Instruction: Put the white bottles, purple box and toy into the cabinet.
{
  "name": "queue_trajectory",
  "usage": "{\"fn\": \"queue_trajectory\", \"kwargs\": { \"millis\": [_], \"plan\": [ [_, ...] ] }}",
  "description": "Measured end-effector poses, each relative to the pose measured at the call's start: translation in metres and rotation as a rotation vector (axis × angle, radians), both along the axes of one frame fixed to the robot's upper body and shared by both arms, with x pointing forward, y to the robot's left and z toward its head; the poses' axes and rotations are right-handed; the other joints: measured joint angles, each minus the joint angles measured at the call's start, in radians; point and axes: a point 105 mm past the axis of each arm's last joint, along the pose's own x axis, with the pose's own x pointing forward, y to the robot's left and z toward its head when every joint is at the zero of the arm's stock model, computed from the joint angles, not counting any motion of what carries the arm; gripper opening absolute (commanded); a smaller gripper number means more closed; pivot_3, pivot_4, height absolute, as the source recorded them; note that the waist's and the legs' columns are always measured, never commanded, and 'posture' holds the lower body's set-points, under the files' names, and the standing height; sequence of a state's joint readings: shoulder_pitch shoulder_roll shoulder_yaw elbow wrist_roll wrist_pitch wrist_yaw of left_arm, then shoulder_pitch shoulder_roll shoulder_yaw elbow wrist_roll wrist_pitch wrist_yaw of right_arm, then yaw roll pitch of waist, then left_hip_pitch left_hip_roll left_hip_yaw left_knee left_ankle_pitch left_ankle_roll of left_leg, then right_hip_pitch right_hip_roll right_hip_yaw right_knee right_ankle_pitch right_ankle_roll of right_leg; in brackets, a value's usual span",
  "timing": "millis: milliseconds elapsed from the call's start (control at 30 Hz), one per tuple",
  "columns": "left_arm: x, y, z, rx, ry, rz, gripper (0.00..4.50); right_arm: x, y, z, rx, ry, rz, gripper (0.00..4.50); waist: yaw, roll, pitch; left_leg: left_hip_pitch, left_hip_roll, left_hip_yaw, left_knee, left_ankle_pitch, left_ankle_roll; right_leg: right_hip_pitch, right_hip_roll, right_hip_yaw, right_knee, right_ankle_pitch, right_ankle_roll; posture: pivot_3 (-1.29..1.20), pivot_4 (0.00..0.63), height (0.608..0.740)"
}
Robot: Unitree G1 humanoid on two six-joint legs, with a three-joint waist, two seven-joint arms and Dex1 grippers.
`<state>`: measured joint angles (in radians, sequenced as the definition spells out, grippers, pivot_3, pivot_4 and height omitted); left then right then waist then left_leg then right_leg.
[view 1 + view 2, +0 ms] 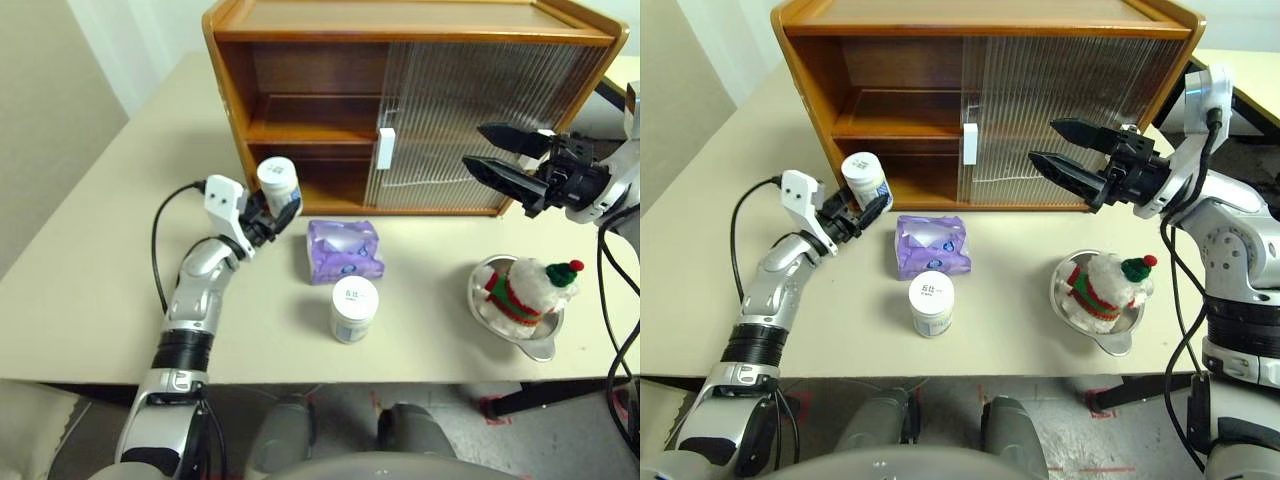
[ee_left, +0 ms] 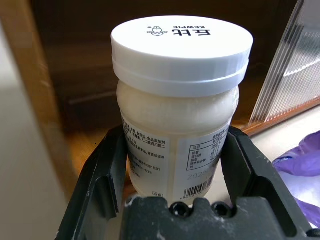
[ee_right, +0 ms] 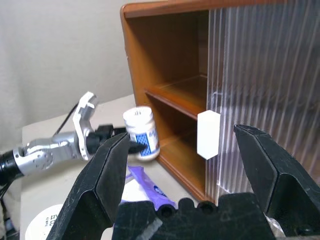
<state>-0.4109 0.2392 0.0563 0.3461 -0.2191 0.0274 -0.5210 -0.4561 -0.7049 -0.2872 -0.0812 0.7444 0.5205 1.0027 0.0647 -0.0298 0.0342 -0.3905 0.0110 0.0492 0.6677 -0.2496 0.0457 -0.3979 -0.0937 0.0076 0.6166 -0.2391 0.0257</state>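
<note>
Left pincer [image 1: 272, 213] is clamped on one white bottle [image 1: 278, 184], jaws bearing on the lower labelled body, lid clear above. The bottle is held upright off the bench [image 1: 100, 300] at the open left bay of the cabinet [image 1: 300, 110], roughly ten o'clock from the purple box [image 1: 345, 250]. Right pincer [image 1: 500, 157] hangs with jaws apart and nothing between them, before the ribbed sliding door [image 1: 470, 120] at about two o'clock.

Handling, as judged: the bottle is rigid, smooth plastic with a wide screw lid, filled with pale contents, so moderately weighty and liable to slip; a grip low on the body suits it. The second white bottle [image 1: 353, 309] stands at six o'clock from the box. The box is a soft, crinkly wrapped pack; take it across its short sides. The toy [image 1: 525, 287], plush and light, sits in a metal bowl [image 1: 540, 345] at four o'clock.
</note>
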Motion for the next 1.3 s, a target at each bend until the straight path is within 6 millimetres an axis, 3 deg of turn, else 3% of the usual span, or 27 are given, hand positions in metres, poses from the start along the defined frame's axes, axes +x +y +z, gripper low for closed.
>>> {"fn": "queue_trajectory", "kwargs": {
  "millis": [300, 500, 1067, 1300],
  "plan": [
    [0.013, -0.014, -0.001, -0.021, 0.010, 0.100, 3.03, -0.001, 0.001, 0.001, -0.003, -0.006, -0.002, 4.50, -0.004, 0.000, 0.000, 0.000, 0.001, 0.000, 0.001, 0.000, 0.000, 0.000, 0.003, 0.001, 0.000, 0.000, 0.000, -0.01, 0.000, 0.740],
    [0.019, -0.013, -0.009, -0.023, 0.043, 0.171, 3.03, -0.001, 0.001, 0.001, 0.002, -0.007, -0.006, 4.50, -0.016, 0.000, 0.000, 0.000, 0.002, 0.000, 0.001, 0.000, 0.000, 0.000, 0.004, 0.002, 0.001, 0.000, 0.000, -0.01, 0.000, 0.740],
    [0.048, -0.036, 0.004, -0.038, 0.041, 0.208, 3.03, -0.002, 0.003, 0.002, 0.004, -0.014, -0.003, 4.50, -0.024, 0.000, 0.000, 0.000, 0.001, -0.001, 0.008, 0.000, 0.000, 0.003, 0.006, 0.002, 0.002, 0.001, 0.001, -0.02, 0.000, 0.740],
    [0.057, -0.035, -0.012, -0.023, 0.107, 0.234, 3.03, -0.002, 0.003, 0.003, 0.005, -0.017, -0.009, 4.50, -0.034, 0.000, 0.000, 0.000, 0.001, -0.002, 0.010, 0.000, 0.000, 0.003, 0.007, 0.002, 0.002, 0.001, 0.001, -0.02, 0.000, 0.740]
  ]
}}
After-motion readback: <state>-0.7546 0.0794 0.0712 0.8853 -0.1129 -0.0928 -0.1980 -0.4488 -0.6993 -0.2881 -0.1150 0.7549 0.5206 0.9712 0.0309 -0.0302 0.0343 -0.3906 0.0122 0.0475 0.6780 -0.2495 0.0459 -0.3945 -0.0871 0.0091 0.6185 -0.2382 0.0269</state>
